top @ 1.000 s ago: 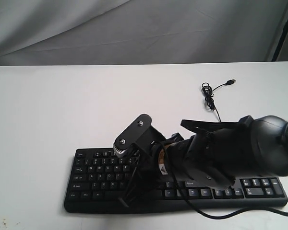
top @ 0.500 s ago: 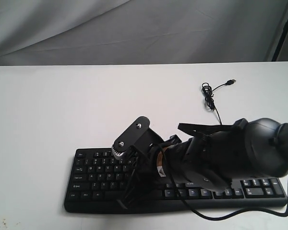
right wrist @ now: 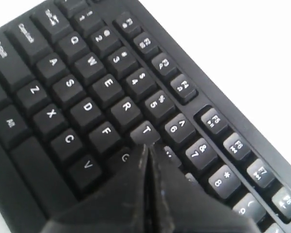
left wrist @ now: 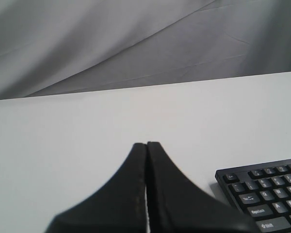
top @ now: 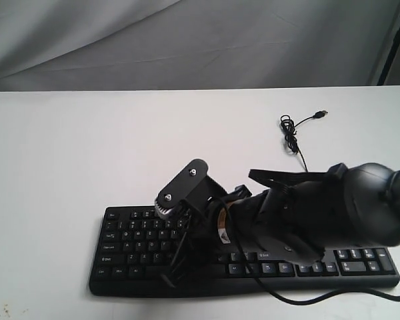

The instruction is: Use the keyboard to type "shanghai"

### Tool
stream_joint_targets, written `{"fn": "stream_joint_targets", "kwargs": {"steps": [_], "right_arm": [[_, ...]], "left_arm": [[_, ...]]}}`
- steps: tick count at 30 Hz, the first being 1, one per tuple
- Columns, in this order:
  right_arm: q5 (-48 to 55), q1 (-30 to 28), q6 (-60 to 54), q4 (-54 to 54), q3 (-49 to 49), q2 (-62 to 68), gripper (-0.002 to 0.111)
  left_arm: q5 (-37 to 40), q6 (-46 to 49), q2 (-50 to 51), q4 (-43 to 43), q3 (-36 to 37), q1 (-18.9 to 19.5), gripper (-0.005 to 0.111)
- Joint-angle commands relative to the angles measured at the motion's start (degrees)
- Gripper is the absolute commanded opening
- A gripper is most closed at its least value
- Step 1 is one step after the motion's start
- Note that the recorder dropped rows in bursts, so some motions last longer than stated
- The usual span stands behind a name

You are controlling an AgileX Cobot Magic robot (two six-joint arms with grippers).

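The black keyboard (top: 140, 243) lies along the near edge of the white table, its white-lettered keys filling the right wrist view (right wrist: 87, 107). My right arm reaches across it from the right. The right gripper (top: 184, 248) is shut with nothing in it. Its joined tips (right wrist: 148, 147) point down at the letter keys, right by the T key (right wrist: 145, 130) and the G key (right wrist: 125, 157). Whether they touch a key I cannot tell. My left gripper (left wrist: 146, 144) is shut and empty over bare table, left of the keyboard's corner (left wrist: 262, 194).
The keyboard's thin black cable (top: 292, 137) coils on the table behind it and ends in a loose USB plug (top: 323, 113). A grey cloth backdrop (top: 187, 40) hangs beyond the table's far edge. The right arm's bulk hides the keyboard's middle.
The right arm sank slightly toward the keys half a second ago and has come back up a little. The keyboard and left gripper have not visibly moved.
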Motion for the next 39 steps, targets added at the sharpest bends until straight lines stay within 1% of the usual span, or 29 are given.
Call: {"fn": "stream_joint_targets", "kwargs": {"steps": [1, 6, 10, 16, 33, 39], "right_arm": [[0.1, 0.5, -0.6, 0.1, -0.5, -2.5, 0.0], [3.1, 4.4, -1.0, -0.2, -5.4, -1.4, 0.0], [5.2, 7.3, -1.1, -0.2, -10.7, 2.0, 0.0], [8.4, 8.3, -1.2, -0.2, -16.6, 7.7, 0.0], [6.5, 8.3, -1.2, -0.2, -16.6, 8.7, 0.0], [4.2, 8.3, -1.2, 0.4, -16.6, 10.4, 0.0]], "left_arm": [[-0.3, -0.2, -0.2, 0.3, 0.2, -0.2, 0.0], [-0.3, -0.2, -0.2, 0.3, 0.2, -0.2, 0.0], [-0.3, -0.2, -0.2, 0.3, 0.2, -0.2, 0.0], [-0.3, -0.2, -0.2, 0.3, 0.2, -0.2, 0.0], [-0.3, -0.2, -0.2, 0.3, 0.2, -0.2, 0.0], [-0.3, -0.2, -0.2, 0.3, 0.2, -0.2, 0.0]]}}
